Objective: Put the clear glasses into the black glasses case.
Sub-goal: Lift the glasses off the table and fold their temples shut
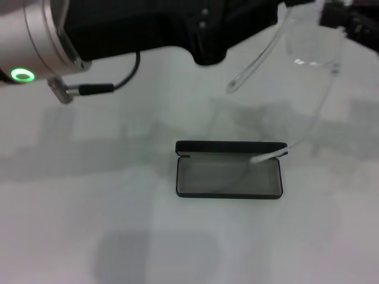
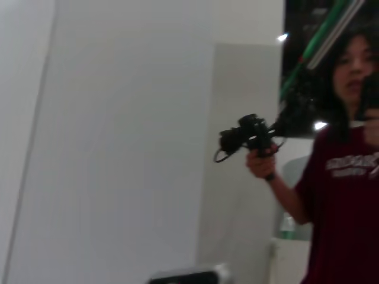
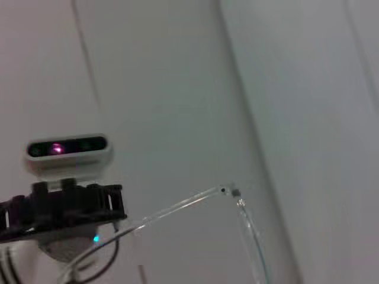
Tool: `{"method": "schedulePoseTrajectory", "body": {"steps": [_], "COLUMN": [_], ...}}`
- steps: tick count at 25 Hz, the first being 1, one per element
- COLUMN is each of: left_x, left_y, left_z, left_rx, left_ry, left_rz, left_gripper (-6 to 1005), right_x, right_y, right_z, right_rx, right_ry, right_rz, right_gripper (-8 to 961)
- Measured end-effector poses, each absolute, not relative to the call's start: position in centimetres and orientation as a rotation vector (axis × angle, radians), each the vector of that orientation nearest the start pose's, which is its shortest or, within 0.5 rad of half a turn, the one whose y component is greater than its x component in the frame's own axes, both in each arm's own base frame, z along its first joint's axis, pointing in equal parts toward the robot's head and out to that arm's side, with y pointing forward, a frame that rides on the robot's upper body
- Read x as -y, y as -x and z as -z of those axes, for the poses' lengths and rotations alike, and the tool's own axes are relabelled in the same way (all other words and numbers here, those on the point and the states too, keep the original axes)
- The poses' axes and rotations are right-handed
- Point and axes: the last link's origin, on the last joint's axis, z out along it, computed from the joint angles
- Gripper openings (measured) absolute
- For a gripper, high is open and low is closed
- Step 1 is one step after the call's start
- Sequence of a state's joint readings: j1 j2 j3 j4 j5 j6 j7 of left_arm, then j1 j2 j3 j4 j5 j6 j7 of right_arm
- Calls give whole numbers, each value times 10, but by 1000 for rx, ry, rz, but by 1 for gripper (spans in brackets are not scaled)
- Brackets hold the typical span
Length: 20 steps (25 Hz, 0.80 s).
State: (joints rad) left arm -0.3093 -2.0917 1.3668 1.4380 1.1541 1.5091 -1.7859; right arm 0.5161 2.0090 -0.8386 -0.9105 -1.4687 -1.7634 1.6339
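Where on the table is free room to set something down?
Bare table spreads left of the case and along the near edge. Right of the case is also bare. Crowded: above the case, where the glasses hang, one arm tip reaching into it.

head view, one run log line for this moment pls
clear glasses: held aloft, arm tip over case | black glasses case: open on table | grippers: partly visible

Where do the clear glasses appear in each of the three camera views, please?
Head view: the transparent plastic clear glasses hang at upper right, one arm tip reaching down over the open flat black glasses case.
Left wrist view: not in it.
Right wrist view: the lower middle, a clear arm and hinge.
Shared landmark: the glasses' long clear arms, seen in the head and right wrist views.
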Motion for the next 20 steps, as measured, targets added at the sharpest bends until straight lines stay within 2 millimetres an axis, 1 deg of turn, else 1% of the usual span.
{"method": "schedulePoseTrajectory", "body": {"steps": [2,5,7,12,20], "left_x": [-282,-285,-288,-293,-297], "left_y": [76,82,87,98,105], "left_z": [-53,-48,-45,-38,-32], "left_rx": [148,190,222,250,259], "left_ry": [2776,2783,2778,2763,2751], "left_rz": [1497,1521,1521,1512,1510], "left_gripper": [157,108,108,108,108], "right_x": [-344,-347,-346,-342,-337], "right_y": [-172,-164,-162,-157,-159], "right_z": [-77,-68,-66,-67,-68], "right_rx": [-362,-353,-345,-317,-327], "right_ry": [2696,2739,2757,2769,2766], "right_rz": [-1279,-1277,-1284,-1340,-1397], "right_gripper": [54,54,54,53,53]}}
